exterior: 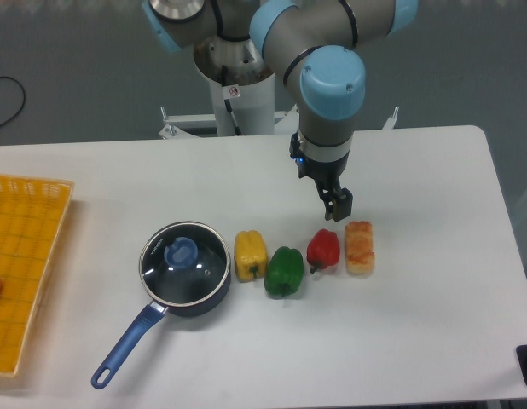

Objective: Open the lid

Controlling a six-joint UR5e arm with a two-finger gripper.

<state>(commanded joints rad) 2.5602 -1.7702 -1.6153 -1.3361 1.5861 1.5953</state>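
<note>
Jaws of the gripper (340, 207) look fully open and empty above the red pepper (323, 248), well apart from the lid (184, 260) seated on the saucepan (214, 294), so crossing low risks clipping the peppers.

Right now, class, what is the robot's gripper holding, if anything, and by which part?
Nothing is held. The gripper hangs empty above the table, near the red pepper, while the lid sits untouched on the saucepan.
</note>
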